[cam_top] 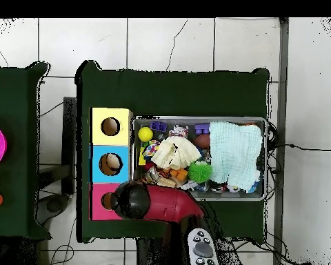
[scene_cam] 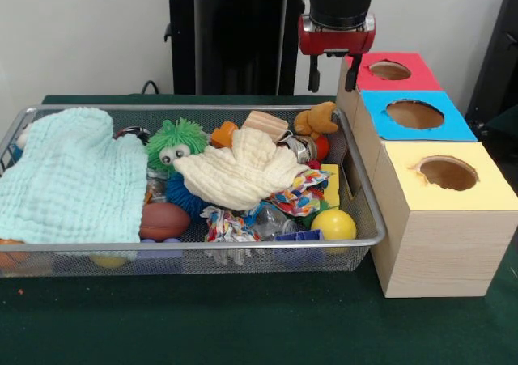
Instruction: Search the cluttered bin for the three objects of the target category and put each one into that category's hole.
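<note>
The wire mesh bin [scene_cam: 202, 246] lies across the table, full of toys and cloths. A small brown plush animal [scene_cam: 316, 120] sits in its far right corner. No orange striped plush shows. My gripper [scene_cam: 333, 75] hangs open and empty just above that corner, beside the red-topped box with its round hole [scene_cam: 390, 70]. In the overhead view the arm's head [cam_top: 130, 200] covers only the right part of the red box [cam_top: 99, 210], and the bin [cam_top: 196, 118] lies to its right. The gripper itself is hidden there.
A blue-topped box [scene_cam: 414, 114] and a yellow-topped box [scene_cam: 447, 172] stand in line with the red one. A mint cloth [scene_cam: 73, 179], a cream cloth [scene_cam: 243, 171], a green spiky ball [scene_cam: 176, 142], rope toys [scene_cam: 231, 223], a yellow ball [scene_cam: 333, 224] and a brown football [scene_cam: 164, 219] fill the bin.
</note>
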Controlling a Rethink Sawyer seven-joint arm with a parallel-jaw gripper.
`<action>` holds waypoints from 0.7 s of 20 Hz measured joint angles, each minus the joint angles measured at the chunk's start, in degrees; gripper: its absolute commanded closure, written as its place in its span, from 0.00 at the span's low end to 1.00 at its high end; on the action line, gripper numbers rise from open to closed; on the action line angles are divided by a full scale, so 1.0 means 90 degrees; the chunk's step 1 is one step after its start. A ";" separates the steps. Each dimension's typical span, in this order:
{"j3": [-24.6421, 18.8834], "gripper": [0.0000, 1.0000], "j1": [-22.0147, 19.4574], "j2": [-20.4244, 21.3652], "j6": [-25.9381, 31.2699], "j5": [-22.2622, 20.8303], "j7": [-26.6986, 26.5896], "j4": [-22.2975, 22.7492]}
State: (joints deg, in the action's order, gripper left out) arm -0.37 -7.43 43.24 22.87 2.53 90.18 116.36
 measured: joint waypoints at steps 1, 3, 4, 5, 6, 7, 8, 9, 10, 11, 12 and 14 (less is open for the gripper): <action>0.0023 0.00 0.0009 -0.0016 -0.0066 0.0000 0.0000 0.0001; 0.0140 0.00 0.0037 -0.0095 -0.0371 0.0000 0.0000 0.0001; 0.0204 0.00 0.0050 -0.0134 -0.0525 0.0000 0.0000 0.0001; 0.0267 0.00 0.0064 -0.0168 -0.0664 0.0003 0.0000 -0.0002; 0.0332 0.00 0.0081 -0.0198 -0.0784 0.0002 0.0000 -0.0001; 0.0397 0.00 0.0098 -0.0228 -0.0904 0.0001 0.0000 -0.0001; 0.0457 0.00 0.0115 -0.0248 -0.1000 0.0001 0.0000 -0.0001; 0.0559 0.00 0.0150 -0.0274 -0.1132 0.0001 0.0000 -0.0001; 0.0661 0.00 0.0185 -0.0300 -0.1264 0.0001 0.0000 -0.0001; 0.0731 0.00 0.0213 -0.0318 -0.1350 0.0001 0.0000 0.0000; 0.0792 0.00 0.0243 -0.0334 -0.1420 0.0002 0.0000 0.0000; 0.0881 0.00 0.0287 -0.0356 -0.1520 0.0003 0.0000 0.0000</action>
State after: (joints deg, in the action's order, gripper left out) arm 7.56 -4.85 40.03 9.19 2.56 90.18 116.36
